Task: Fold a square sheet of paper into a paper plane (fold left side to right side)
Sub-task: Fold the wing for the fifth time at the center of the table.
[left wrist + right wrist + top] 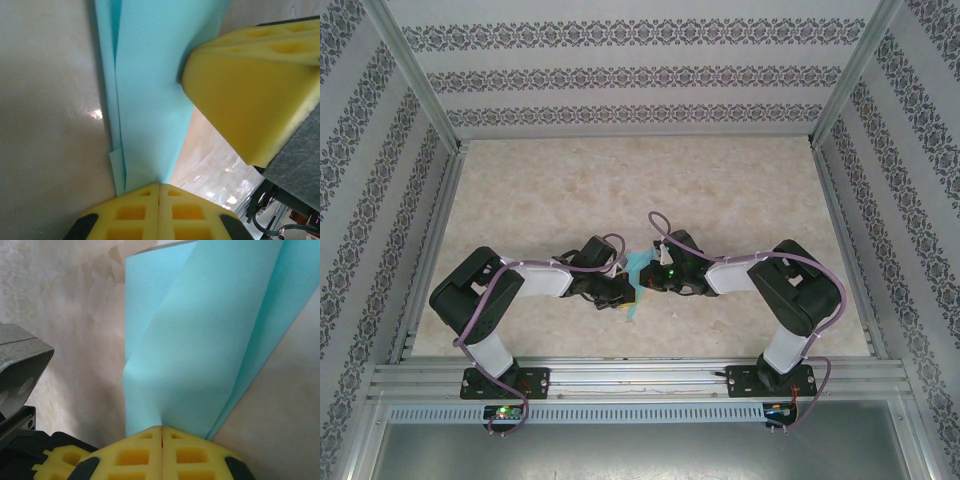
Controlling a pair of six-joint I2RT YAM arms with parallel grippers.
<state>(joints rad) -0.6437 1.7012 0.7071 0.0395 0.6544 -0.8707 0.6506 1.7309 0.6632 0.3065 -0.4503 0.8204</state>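
Observation:
The turquoise sheet of paper [638, 265] is folded into a narrow, layered strip at the table's middle, between my two grippers. My left gripper [623, 292] is shut, and the strip's near end [150, 75] runs straight into its closed yellow fingertips [160, 186]. A yellow finger [250, 90] of the right gripper rests against the paper's right edge there. My right gripper [161, 429] is shut on the paper [200, 340], which bulges and curls upward just above the pinch. The arms hide its outline from above, so I cannot tell if it has the paper plane's shape.
The beige marbled tabletop [620, 190] stretches open behind the grippers. Patterned walls [380, 200] and aluminium rails [640, 375] enclose it on all sides. Part of the left arm [20, 370] sits close at the left of the right wrist view.

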